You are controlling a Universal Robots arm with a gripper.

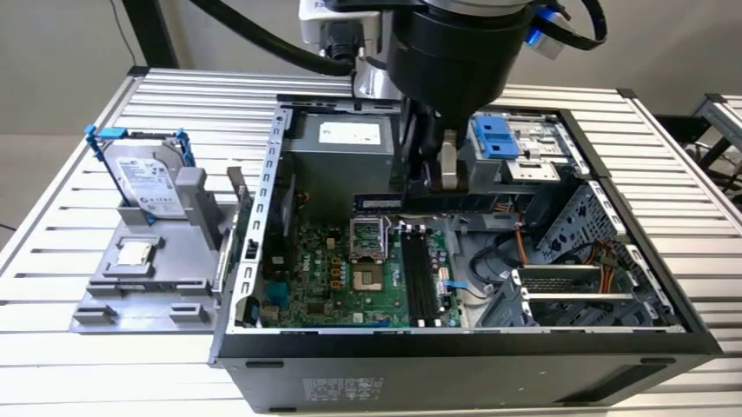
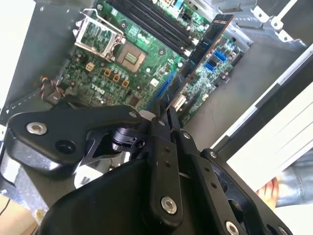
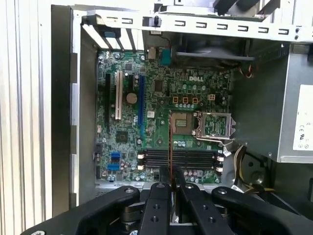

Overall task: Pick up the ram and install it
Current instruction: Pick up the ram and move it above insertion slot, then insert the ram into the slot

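Two fingers [image 2: 164,161] around ram [image 2: 201,55] (above motherboard [image 2: 98,78])

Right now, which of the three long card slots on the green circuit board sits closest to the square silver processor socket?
The long blue slot in the first wrist view; the white slot comes next, the black slot farthest.

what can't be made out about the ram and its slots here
- First wrist view: the ram is edge-on, so its chips are hidden.
- Second wrist view: the black slots are cut off by the frame edge.
- Exterior view: the gripper covers its own grip point on the ram.
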